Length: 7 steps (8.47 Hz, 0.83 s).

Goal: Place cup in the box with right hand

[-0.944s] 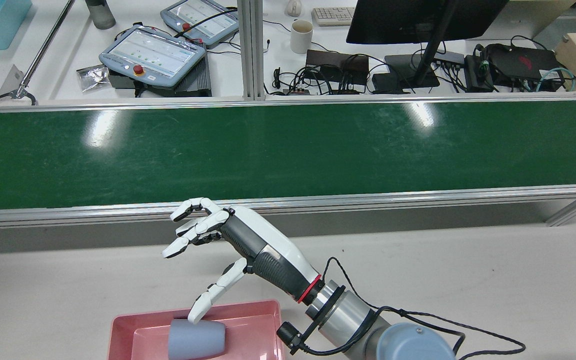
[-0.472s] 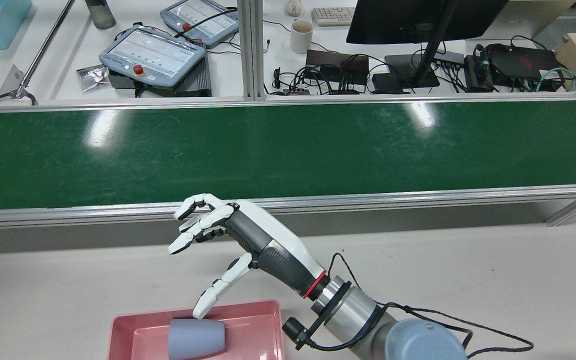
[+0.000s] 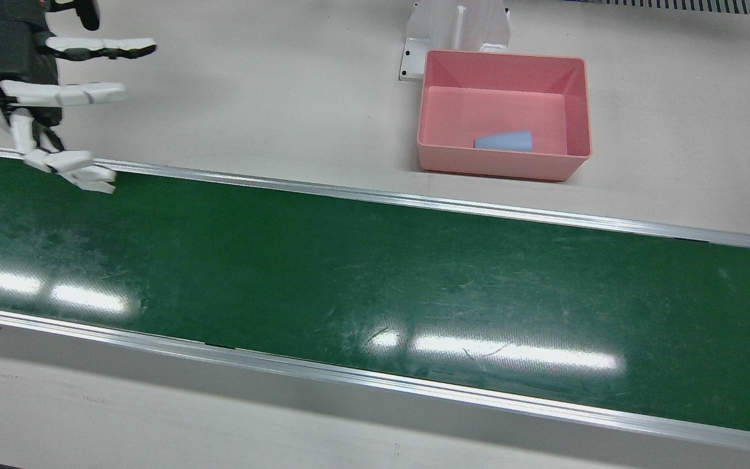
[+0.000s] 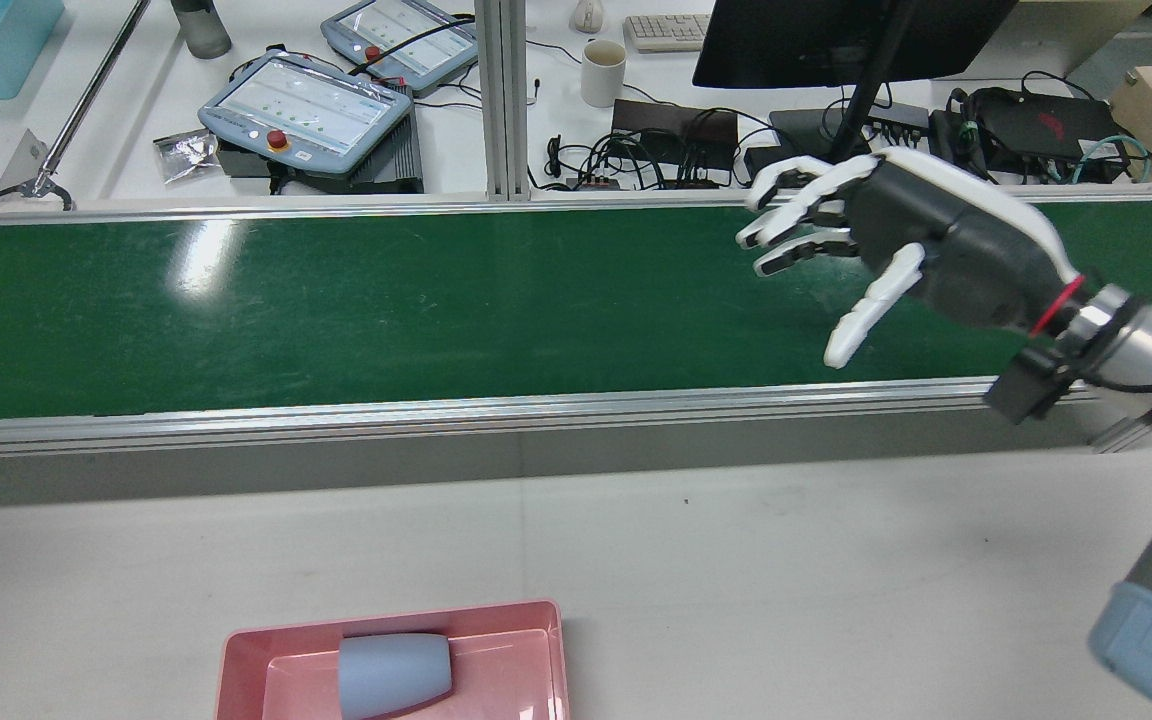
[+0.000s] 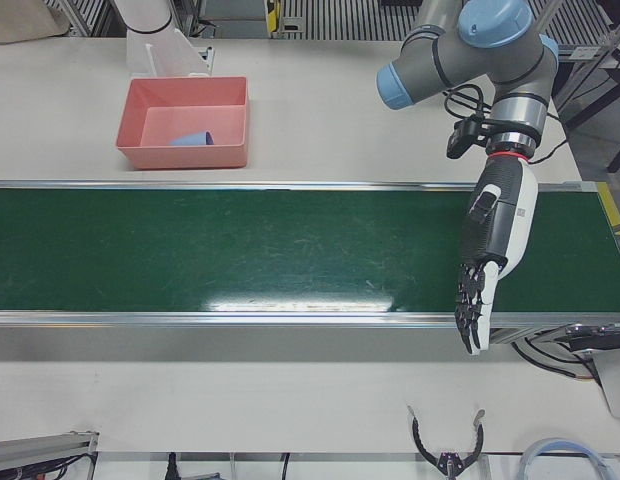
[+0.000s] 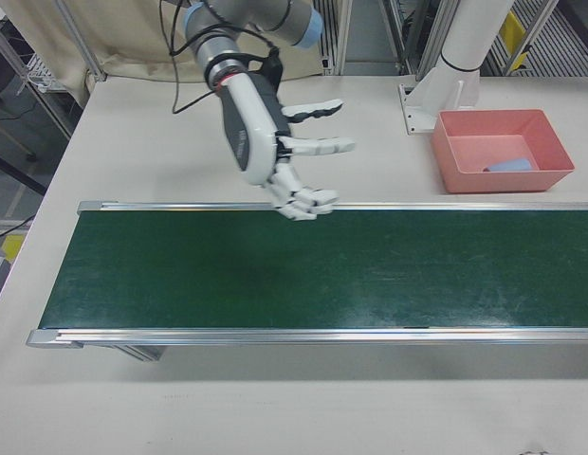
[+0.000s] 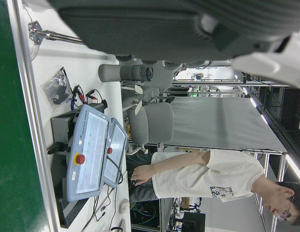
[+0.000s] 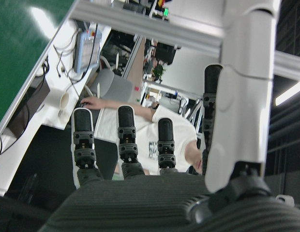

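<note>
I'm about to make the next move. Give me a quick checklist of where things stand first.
1. Cup inside the pink box: ok, though it lies on its side on the box floor.
2. Right robot hand empty: ok, fingers spread, holding nothing.
3. Right robot hand away from the box: ok, it hangs above the green belt, far to the side of the box.
4. Left robot hand out of the way: ok, it is stretched across the belt on the other side, empty.
5. Belt free of objects: ok in all views.
6. Cup undamaged: cannot tell.
</note>
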{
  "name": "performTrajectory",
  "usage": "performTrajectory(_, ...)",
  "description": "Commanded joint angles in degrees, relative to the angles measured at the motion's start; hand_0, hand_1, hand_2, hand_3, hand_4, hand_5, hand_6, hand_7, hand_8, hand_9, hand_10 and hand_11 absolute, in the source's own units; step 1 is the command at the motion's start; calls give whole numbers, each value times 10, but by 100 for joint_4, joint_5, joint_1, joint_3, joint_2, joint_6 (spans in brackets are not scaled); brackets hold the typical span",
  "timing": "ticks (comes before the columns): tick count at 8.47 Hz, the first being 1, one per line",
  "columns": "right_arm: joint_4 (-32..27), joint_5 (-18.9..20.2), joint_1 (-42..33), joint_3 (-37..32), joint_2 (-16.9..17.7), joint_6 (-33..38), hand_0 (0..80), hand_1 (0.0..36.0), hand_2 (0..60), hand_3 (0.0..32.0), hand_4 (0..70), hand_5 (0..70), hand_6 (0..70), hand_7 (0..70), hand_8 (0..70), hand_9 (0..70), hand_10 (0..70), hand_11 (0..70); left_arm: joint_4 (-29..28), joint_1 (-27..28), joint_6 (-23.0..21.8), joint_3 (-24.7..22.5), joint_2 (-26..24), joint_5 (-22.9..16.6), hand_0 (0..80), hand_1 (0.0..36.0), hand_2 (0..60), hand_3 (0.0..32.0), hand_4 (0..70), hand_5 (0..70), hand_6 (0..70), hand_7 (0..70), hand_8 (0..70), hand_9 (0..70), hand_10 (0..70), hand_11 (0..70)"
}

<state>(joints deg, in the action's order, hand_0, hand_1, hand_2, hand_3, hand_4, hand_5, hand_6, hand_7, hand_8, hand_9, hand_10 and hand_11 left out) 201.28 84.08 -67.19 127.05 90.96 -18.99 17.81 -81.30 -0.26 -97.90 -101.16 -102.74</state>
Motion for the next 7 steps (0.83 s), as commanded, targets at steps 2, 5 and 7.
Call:
performTrajectory(2, -2223, 47, -1599, -2462, 589, 783, 560, 41, 0, 208, 630, 81, 86, 461, 269, 303, 225, 325, 21, 0, 0, -10, 0, 0, 0, 0, 0, 0, 0, 0, 0, 0, 0, 0, 0, 0)
performTrajectory(5, -2251, 214, -2691, -2868, 546, 695, 550, 47, 0, 176, 667, 78, 96, 500, 272, 321, 227, 328, 12, 0, 0, 7, 0, 0, 0, 0, 0, 0, 0, 0, 0, 0, 0, 0, 0, 0)
performTrajectory(7, -2251, 214, -2983, -3020, 598, 730, 546, 44, 0, 124, 700, 76, 112, 553, 286, 352, 253, 363, 12, 0, 0, 8, 0, 0, 0, 0, 0, 0, 0, 0, 0, 0, 0, 0, 0, 0)
